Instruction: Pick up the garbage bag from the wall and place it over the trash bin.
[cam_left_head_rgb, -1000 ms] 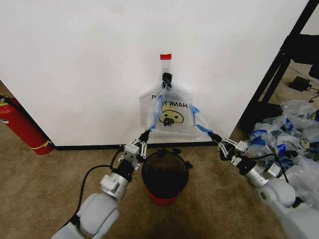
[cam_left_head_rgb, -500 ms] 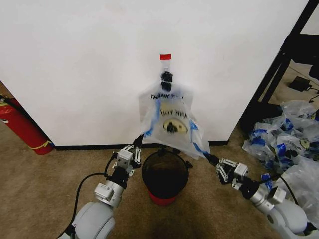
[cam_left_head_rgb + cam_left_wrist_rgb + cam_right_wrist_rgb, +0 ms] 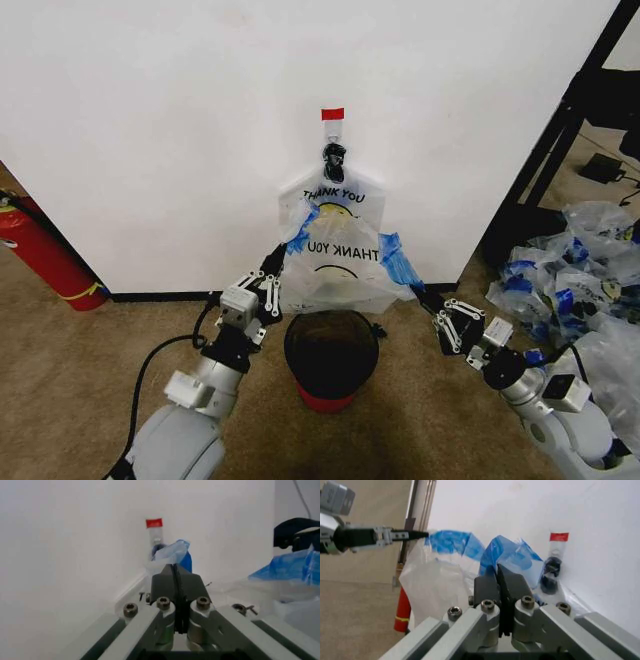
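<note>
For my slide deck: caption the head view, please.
Both grippers, left and right, hold the garbage bag spread above the trash bin.

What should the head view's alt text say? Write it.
Left gripper and right gripper each pinch a blue handle of the garbage bag, stretched open above the trash bin, before the wall.

Both arms reach forward and a little up. The left gripper (image 3: 275, 258) is pinched tight (its two black tips press together in the left wrist view (image 3: 175, 578)). The right gripper (image 3: 418, 294) is also pinched tight and sits lower, its arm stretched out from the right (image 3: 497, 578).
</note>
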You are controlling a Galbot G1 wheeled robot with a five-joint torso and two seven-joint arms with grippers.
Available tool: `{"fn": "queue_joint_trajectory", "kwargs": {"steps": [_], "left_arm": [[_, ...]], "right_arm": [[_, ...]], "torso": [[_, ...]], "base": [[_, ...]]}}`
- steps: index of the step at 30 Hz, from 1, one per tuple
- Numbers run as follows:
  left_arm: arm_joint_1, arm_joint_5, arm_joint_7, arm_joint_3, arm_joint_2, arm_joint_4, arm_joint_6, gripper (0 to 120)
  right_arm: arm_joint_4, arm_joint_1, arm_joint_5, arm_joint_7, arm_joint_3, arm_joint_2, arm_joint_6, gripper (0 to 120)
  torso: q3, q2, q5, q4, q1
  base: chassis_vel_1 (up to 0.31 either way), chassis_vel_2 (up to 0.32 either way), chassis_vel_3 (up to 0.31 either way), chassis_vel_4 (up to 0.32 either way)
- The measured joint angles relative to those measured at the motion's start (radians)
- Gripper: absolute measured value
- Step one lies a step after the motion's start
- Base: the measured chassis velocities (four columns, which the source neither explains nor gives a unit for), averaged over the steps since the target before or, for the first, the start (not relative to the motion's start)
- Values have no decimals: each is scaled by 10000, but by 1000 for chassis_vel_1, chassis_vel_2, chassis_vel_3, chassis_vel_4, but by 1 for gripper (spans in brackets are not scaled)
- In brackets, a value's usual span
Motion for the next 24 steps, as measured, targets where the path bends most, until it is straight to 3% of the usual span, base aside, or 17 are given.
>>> {"fn": "queue_joint_trajectory", "kwargs": {"steps": [9,17,24], "left_arm": [[476,71,-197,-422,-63,-227,-50,0],[638,184,-350,64,-548,1539,-616,0],[569,293,-277,213,-948,2084,-815,0]], "right_arm": [[98,-116,-159,-22,-93,101,42,0],[-1327,65,-877,-396,-227,485,779,0],[-2067,332,-1049,-547,-231,690,1062,0]], "torso": [[-1,0,0,0,0],[0,0,1,0,0],[0,0,1,0,0]], "base": [[0,0,0,0],[0,0,0,0],[0,0,0,0]]}}
